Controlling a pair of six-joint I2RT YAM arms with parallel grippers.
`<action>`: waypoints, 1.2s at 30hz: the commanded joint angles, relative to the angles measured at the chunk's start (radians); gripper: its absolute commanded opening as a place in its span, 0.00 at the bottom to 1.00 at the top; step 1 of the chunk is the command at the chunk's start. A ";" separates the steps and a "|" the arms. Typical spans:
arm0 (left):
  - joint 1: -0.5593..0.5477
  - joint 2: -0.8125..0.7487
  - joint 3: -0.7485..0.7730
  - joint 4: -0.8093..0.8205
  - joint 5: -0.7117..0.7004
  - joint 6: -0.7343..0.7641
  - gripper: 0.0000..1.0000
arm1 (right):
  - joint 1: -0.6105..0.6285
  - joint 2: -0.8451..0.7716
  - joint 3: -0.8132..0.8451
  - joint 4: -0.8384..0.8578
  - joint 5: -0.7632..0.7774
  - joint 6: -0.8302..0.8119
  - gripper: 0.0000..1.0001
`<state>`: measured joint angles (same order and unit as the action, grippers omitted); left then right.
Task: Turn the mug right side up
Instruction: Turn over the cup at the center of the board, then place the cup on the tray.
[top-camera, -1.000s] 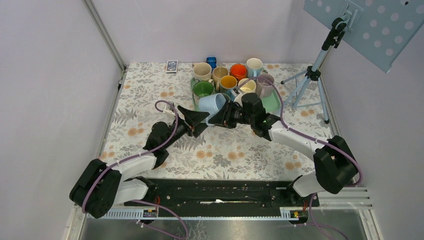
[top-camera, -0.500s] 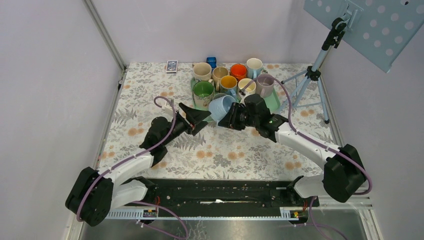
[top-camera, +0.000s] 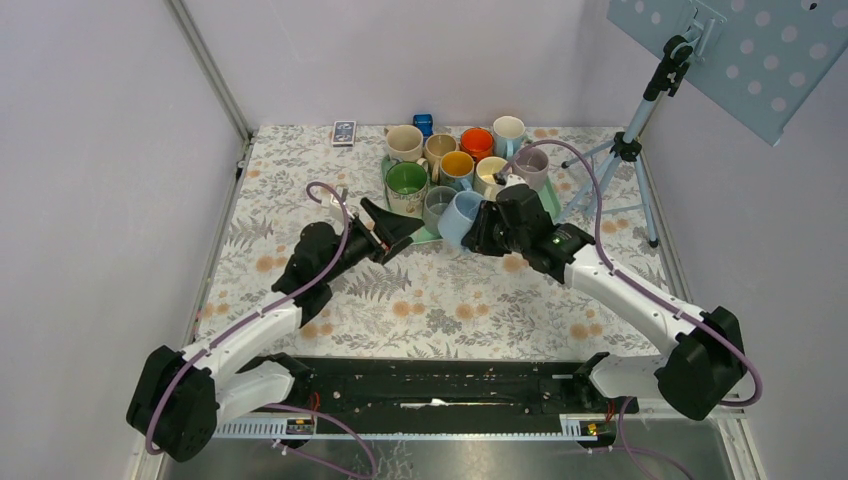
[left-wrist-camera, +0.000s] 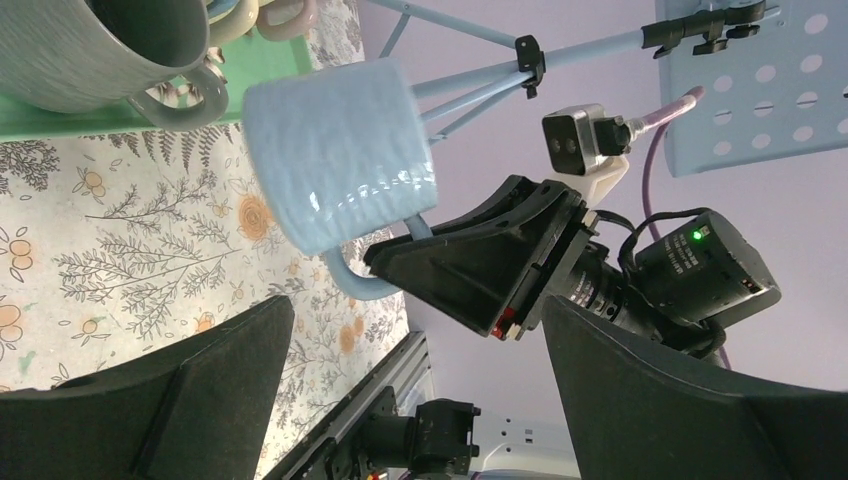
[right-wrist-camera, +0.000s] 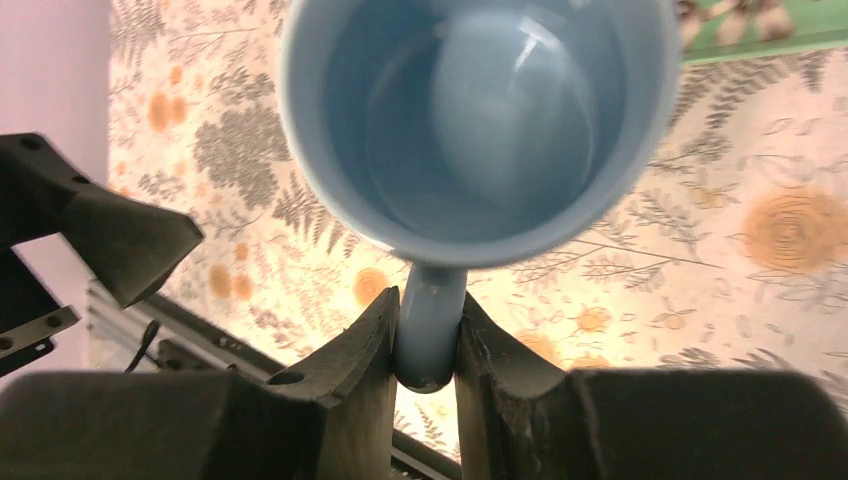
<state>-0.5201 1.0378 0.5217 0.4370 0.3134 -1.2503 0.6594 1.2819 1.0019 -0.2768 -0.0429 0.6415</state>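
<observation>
The mug (top-camera: 459, 216) is light blue and hangs tilted in the air just in front of the green tray (top-camera: 546, 208). My right gripper (top-camera: 483, 231) is shut on its handle (right-wrist-camera: 428, 330). The right wrist view looks straight into the mug's (right-wrist-camera: 470, 120) empty mouth, with the right gripper (right-wrist-camera: 428, 302) pinching the handle from both sides. My left gripper (top-camera: 396, 231) stands wide open to the left of the mug, apart from it and holding nothing. From the left wrist view the mug's (left-wrist-camera: 340, 160) ribbed outer wall shows beyond the left gripper (left-wrist-camera: 415, 325).
Several mugs (top-camera: 406, 181) of different colours stand upright on the green tray (left-wrist-camera: 60, 120). A camera tripod (top-camera: 618, 160) stands at the back right. A small card box (top-camera: 343, 132) and a blue object (top-camera: 423, 122) lie at the back edge of the floral cloth (top-camera: 440, 300).
The right gripper has carried the mug to the right, nearer the tray, turning it as it went. The left gripper has risen slightly, still open.
</observation>
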 joint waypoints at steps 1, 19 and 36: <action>0.000 -0.017 0.046 -0.009 0.030 0.047 0.99 | -0.022 -0.056 0.087 0.014 0.133 -0.071 0.00; 0.003 0.010 0.089 -0.032 0.086 0.091 0.99 | -0.172 0.026 0.104 0.036 0.299 -0.150 0.00; 0.011 0.001 0.078 -0.038 0.113 0.091 0.99 | -0.182 0.110 0.034 0.415 0.559 -0.285 0.00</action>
<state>-0.5152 1.0515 0.5632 0.3679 0.3988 -1.1778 0.4885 1.3922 1.0225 -0.1184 0.4088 0.4107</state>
